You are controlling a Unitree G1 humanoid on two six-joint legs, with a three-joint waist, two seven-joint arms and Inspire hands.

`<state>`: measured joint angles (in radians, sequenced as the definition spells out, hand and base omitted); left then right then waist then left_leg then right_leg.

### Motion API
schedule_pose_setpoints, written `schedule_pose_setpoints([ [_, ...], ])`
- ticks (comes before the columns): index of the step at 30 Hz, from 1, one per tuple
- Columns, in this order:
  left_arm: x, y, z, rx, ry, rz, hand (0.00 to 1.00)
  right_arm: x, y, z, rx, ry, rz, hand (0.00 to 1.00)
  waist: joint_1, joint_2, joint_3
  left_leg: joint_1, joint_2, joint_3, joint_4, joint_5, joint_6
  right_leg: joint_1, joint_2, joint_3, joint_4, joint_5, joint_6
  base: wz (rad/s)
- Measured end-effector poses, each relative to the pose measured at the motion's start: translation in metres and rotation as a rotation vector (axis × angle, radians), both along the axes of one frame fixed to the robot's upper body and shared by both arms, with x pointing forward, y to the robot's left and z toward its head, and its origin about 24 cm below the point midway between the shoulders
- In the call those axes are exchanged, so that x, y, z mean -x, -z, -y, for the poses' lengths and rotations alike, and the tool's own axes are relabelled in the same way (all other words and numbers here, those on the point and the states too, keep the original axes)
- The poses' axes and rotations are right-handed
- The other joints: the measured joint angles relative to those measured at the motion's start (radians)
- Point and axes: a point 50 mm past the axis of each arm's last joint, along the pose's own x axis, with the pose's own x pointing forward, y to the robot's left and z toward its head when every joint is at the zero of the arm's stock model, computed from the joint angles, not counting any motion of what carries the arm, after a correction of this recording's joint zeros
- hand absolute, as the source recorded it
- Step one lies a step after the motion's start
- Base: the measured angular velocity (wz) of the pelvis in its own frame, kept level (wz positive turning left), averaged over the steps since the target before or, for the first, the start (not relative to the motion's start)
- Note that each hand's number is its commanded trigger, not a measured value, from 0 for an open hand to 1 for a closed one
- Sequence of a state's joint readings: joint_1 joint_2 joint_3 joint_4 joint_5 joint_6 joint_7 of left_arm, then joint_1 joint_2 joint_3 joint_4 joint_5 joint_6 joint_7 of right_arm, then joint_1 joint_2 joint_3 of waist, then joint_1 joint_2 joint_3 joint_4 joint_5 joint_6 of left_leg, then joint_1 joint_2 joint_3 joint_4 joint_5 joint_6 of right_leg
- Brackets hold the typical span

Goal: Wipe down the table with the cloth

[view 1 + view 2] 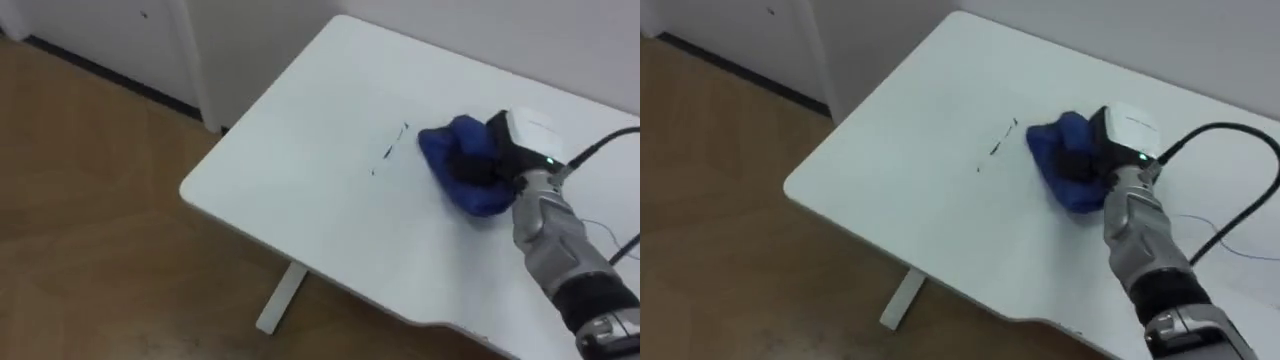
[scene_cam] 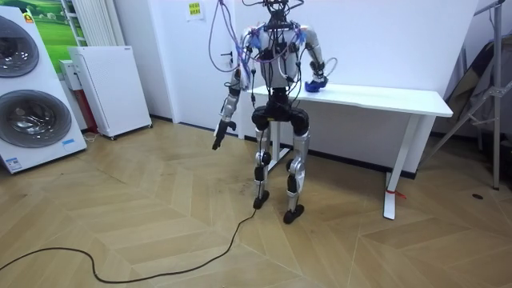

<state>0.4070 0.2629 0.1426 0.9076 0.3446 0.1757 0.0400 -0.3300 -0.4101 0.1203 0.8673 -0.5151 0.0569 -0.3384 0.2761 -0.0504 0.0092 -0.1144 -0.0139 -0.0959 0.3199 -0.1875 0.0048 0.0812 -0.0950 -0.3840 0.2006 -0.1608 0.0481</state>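
A blue cloth (image 1: pixel 478 198) lies bunched on the white table (image 1: pixel 300 170), toward its right side. My right hand (image 1: pixel 500 150) rests on top of the cloth, its dark fingers curled into the folds. A short dark streak (image 1: pixel 390 150) marks the tabletop just left of the cloth. In the room view I stand at the table's (image 2: pixel 384 98) left end, right arm reaching over it to the cloth (image 2: pixel 314 85). My left hand (image 2: pixel 218 138) hangs at my side, away from the table, with straight fingers and nothing in it.
The table's near corner (image 1: pixel 190 190) and its white leg (image 1: pixel 280 300) stand over wooden floor. A white wall runs behind the table. Washing machines (image 2: pixel 28 88) and a white cabinet (image 2: pixel 108 88) stand at the room view's left, a folded frame (image 2: pixel 488 88) at its right.
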Motion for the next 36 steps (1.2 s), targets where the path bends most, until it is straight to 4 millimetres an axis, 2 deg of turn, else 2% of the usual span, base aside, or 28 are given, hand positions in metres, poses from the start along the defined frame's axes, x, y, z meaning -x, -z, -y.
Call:
schedule_pose_setpoints([
  [1,0.002,-0.001,-0.005,-0.01,-0.029,0.007,0.0,0.013,0.007,0.012,-0.033,0.061,0.002,1.0,-0.009,-0.005,-0.0022,0.009,-0.001,0.016,-0.009,0.002,0.003,0.009,-0.004,-0.001,-0.001,-0.003,0.005,0.19],
  [5,0.0,-0.006,-0.015,-0.043,-0.078,0.043,0.0,0.054,0.021,0.052,-0.106,0.288,-0.011,1.0,-0.08,-0.012,-0.0079,0.022,-0.01,0.013,-0.013,0.001,0.009,0.026,-0.011,-0.005,-0.002,-0.005,0.009,0.08],
  [8,-0.007,-0.009,-0.02,-0.07,-0.058,0.076,0.0,0.084,0.028,0.075,-0.112,0.396,-0.058,1.0,-0.116,-0.022,-0.0213,0.026,-0.013,0.015,-0.01,0.0,0.011,0.04,-0.012,-0.004,-0.016,-0.006,0.009,0.0],
  [11,-0.013,-0.009,-0.018,-0.064,-0.036,0.109,0.0,0.099,0.028,0.087,-0.1,0.442,-0.08,1.0,-0.137,-0.013,-0.0227,0.028,-0.013,0.017,-0.005,-0.002,0.012,0.046,-0.011,-0.003,-0.016,-0.007,0.011,-0.08],
  [13,-0.015,-0.009,-0.017,-0.06,-0.035,0.114,0.0,0.097,0.027,0.087,-0.092,0.443,-0.07,1.0,-0.134,-0.001,-0.0218,0.028,-0.012,0.019,0.002,-0.004,0.01,0.044,-0.011,0.001,-0.016,-0.008,0.013,-0.27],
  [15,-0.021,-0.006,-0.011,-0.038,-0.027,0.12,0.0,0.086,0.021,0.085,-0.078,0.433,-0.048,1.0,-0.122,0.023,-0.0181,0.015,-0.009,0.019,0.021,-0.01,0.008,0.034,-0.008,0.0,-0.015,-0.01,0.016,-0.4],
  [16,-0.026,-0.003,-0.005,-0.017,-0.012,0.126,0.0,0.075,0.015,0.082,-0.062,0.43,-0.026,1.0,-0.101,0.042,-0.0181,0.004,-0.006,0.021,0.029,-0.013,0.004,0.015,-0.005,0.007,-0.012,-0.009,0.009,-0.58],
  [17,-0.028,0.0,0.001,0.0,-0.005,0.129,0.0,0.061,0.008,0.078,-0.047,0.416,-0.013,1.0,-0.084,0.053,-0.0146,-0.006,-0.008,0.011,0.03,-0.01,0.003,-0.005,-0.001,0.028,0.002,-0.004,0.001,-0.61],
  [18,-0.03,0.0,0.003,0.009,0.005,0.127,0.0,0.053,0.005,0.075,-0.045,0.404,-0.007,1.0,-0.08,0.059,-0.0143,-0.013,-0.009,0.006,0.031,-0.007,0.002,-0.018,0.001,0.031,0.007,-0.005,-0.001,-0.49],
  [20,-0.037,0.002,0.006,0.022,0.03,0.13,0.0,0.021,-0.007,0.056,-0.014,0.308,-0.001,1.0,-0.06,0.057,-0.0146,-0.037,-0.002,-0.003,0.021,0.013,-0.007,-0.067,0.013,0.049,0.013,-0.006,-0.009,-0.38],
  [21,-0.038,0.002,0.007,0.027,0.037,0.13,0.0,0.012,-0.012,0.049,-0.008,0.272,0.005,1.0,-0.048,0.057,-0.0141,-0.043,0.002,-0.001,0.019,0.018,-0.009,-0.083,0.015,0.055,0.023,-0.005,-0.014,-0.3],
  [22,-0.04,0.003,0.009,0.042,0.043,0.129,0.0,-0.007,-0.022,0.031,-0.002,0.182,0.038,1.0,-0.042,0.065,-0.0146,-0.058,0.005,-0.005,0.016,0.027,-0.012,-0.105,0.019,0.056,0.034,-0.006,-0.022,-0.15],
  [23,-0.043,0.004,0.01,0.053,0.047,0.13,0.0,-0.024,-0.031,0.014,0.019,0.088,0.056,1.0,-0.029,0.065,-0.006,-0.059,0.009,-0.007,0.008,0.036,-0.018,-0.118,0.023,0.061,0.04,-0.007,-0.028,0.0],
  [24,-0.045,0.004,0.011,0.058,0.049,0.134,0.0,-0.031,-0.035,0.007,0.02,0.055,0.065,1.0,-0.023,0.064,0.0005,-0.059,0.01,-0.009,0.004,0.04,-0.02,-0.121,0.027,0.067,0.039,-0.007,-0.03,0.14],
  [25,-0.047,0.005,0.014,0.069,0.058,0.138,0.0,-0.039,-0.042,0.001,0.013,0.021,0.087,1.0,-0.009,0.065,0.0106,-0.056,0.011,-0.015,-0.002,0.045,-0.023,-0.124,0.031,0.067,0.038,-0.008,-0.033,0.18],
  [27,-0.044,0.006,0.016,0.077,0.063,0.121,0.0,-0.043,-0.046,-0.001,0.009,0.002,0.106,1.0,0.01,0.063,0.01,-0.061,0.006,-0.027,-0.014,0.051,-0.023,-0.126,0.029,0.06,0.037,-0.015,-0.04,0.41],
  [28,-0.037,0.006,0.016,0.075,0.052,0.096,0.0,-0.042,-0.045,0.0,0.01,0.006,0.101,1.0,0.01,0.057,0.0085,-0.063,0.001,-0.03,-0.019,0.058,-0.022,-0.123,0.026,0.058,0.035,-0.018,-0.044,0.55],
  [30,-0.026,0.006,0.013,0.066,0.033,0.067,0.0,-0.029,-0.031,0.008,0.013,0.035,0.049,1.0,0.01,0.041,0.0059,-0.055,-0.004,-0.022,-0.034,0.063,-0.02,-0.115,0.022,0.061,0.035,-0.026,-0.044,0.42],
  [32,-0.012,0.004,0.01,0.057,0.009,0.043,0.0,-0.002,-0.011,0.021,-0.033,0.087,0.058,1.0,-0.028,0.022,0.0013,-0.043,-0.013,-0.002,-0.041,0.063,-0.016,-0.077,0.017,0.062,0.017,-0.036,-0.034,0.52],
  [34,-0.007,0.003,0.009,0.051,0.001,0.031,0.0,0.016,0.0,0.03,-0.062,0.133,0.067,1.0,-0.06,0.011,0.0004,-0.025,-0.019,0.017,-0.046,0.06,-0.007,-0.043,0.012,0.059,-0.003,-0.041,-0.024,0.5],
  [36,-0.008,0.001,0.004,0.037,-0.016,0.06,0.0,0.039,0.01,0.044,-0.086,0.198,0.063,1.0,-0.083,-0.005,-0.0069,-0.013,-0.022,0.031,-0.047,0.053,0.001,-0.016,0.007,0.058,-0.021,-0.046,-0.017,0.29],
])
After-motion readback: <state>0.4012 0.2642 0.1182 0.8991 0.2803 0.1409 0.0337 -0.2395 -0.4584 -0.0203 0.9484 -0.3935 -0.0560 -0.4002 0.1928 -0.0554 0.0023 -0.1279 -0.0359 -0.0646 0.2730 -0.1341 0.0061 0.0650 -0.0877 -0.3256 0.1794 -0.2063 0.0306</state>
